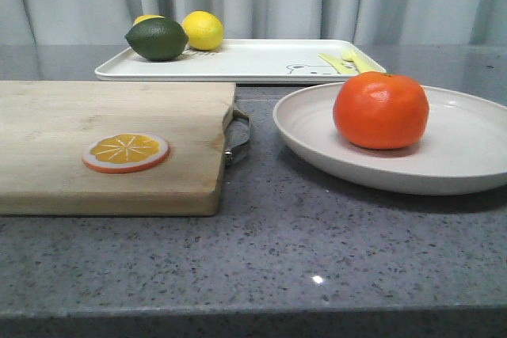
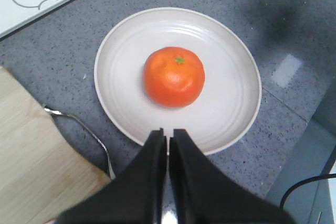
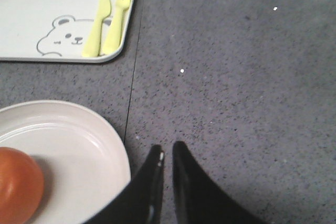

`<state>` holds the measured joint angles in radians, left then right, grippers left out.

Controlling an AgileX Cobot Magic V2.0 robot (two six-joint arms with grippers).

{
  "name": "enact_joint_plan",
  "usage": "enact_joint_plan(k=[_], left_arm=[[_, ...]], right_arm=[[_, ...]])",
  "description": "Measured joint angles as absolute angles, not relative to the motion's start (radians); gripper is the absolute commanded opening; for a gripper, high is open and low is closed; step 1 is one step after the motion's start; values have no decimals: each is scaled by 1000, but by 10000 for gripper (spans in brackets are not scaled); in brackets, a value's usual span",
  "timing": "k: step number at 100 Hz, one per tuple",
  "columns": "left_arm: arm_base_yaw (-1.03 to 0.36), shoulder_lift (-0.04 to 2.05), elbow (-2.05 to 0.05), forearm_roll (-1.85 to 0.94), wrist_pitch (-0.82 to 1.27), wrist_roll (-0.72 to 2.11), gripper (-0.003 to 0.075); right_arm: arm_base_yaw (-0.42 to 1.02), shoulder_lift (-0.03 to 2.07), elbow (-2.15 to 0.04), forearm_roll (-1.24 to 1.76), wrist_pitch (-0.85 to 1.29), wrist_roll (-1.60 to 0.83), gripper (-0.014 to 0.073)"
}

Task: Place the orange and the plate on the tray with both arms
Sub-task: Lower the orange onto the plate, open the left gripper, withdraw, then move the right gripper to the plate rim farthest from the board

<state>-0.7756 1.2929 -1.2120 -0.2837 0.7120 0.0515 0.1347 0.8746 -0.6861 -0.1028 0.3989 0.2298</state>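
Front view is showing us the grey counter (image 1: 317, 259) with neither arm in sight, so we are judging the job as not yet begun. Nearest to us, the wooden cutting board (image 1: 111, 144) is lying on the left with an orange slice disc (image 1: 126, 152) on it, and just to its right the plate (image 1: 467, 148) is sitting on the counter with the orange (image 1: 381, 110) resting in its middle. Beyond both, the tray (image 1: 253, 61) is lying well apart from the plate, already carrying a lime (image 1: 157, 39), a lemon (image 1: 203, 30) and yellow cutlery (image 1: 348, 61) at its right end. From the wrist views, we are hovering the left hand (image 2: 168, 136) over the plate's near rim with its fingers pressed nearly together and gripping nothing, and the right hand (image 3: 167, 153) over bare counter just beside the plate, fingers likewise almost closed and empty. We are reckoning that everything is left: opening both hands, taking hold of orange and plate, and carrying them onto the tray's free middle.
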Motion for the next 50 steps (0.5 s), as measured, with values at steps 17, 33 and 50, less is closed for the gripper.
enact_joint_plan(k=[17,33,50], left_arm=[[-750,1140,-1063,-284,685,45,-2],[-716,1025,-951,-284,673,41,-2],[-689,936,-890,-285,670,10,-2]], right_arm=[[180,969,-780,-69,525,230,380],[189,1059,-851,-34,629,230,380],[189,1162,-900,0,709,230,380]])
